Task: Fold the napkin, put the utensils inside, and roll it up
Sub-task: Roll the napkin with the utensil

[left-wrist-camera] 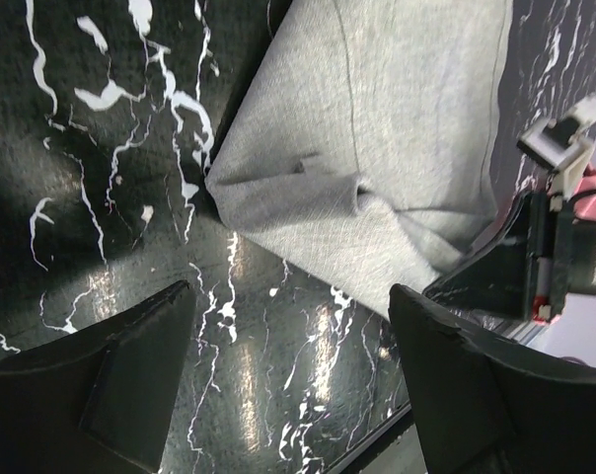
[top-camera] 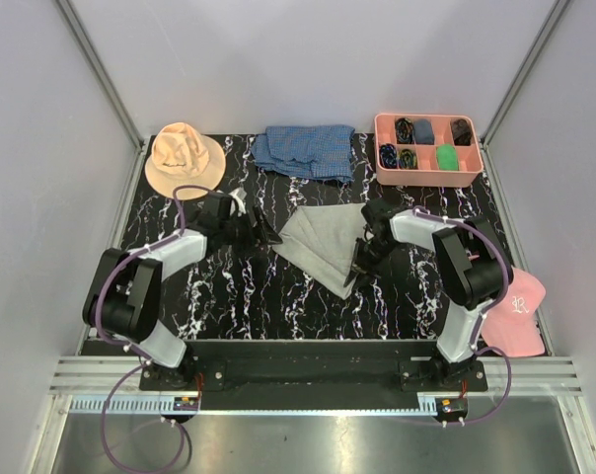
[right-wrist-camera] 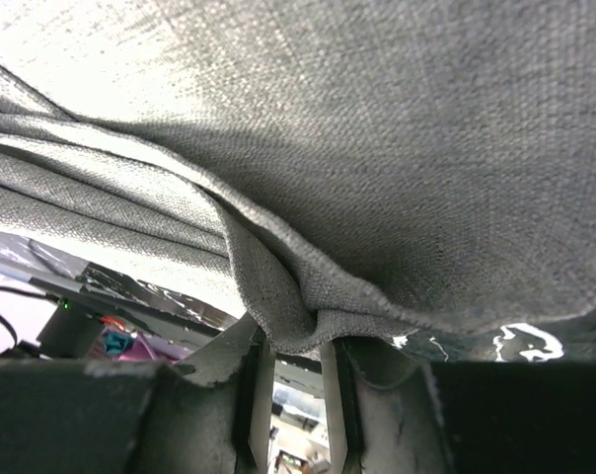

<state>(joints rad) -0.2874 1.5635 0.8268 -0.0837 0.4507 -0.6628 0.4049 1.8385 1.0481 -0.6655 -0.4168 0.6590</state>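
The light-grey napkin (top-camera: pixel 323 242) lies folded into a rough triangle on the black marbled table (top-camera: pixel 278 296). My right gripper (top-camera: pixel 360 259) is at its right edge. In the right wrist view the jaws (right-wrist-camera: pixel 293 341) stand narrow, pinching a bunched fold of the napkin (right-wrist-camera: pixel 377 148) at their tips. My left gripper (top-camera: pixel 263 235) is just left of the cloth, open with nothing between its fingers (left-wrist-camera: pixel 290 296); the napkin's corner (left-wrist-camera: pixel 377 148) lies a little ahead of it. The utensils are out of view.
A tan bucket hat (top-camera: pixel 184 158) sits at the back left and a blue checked cloth (top-camera: pixel 306 150) at the back centre. A pink compartment tray (top-camera: pixel 427 181) is at the back right. A pink cap (top-camera: pixel 515 311) lies by the right arm's base.
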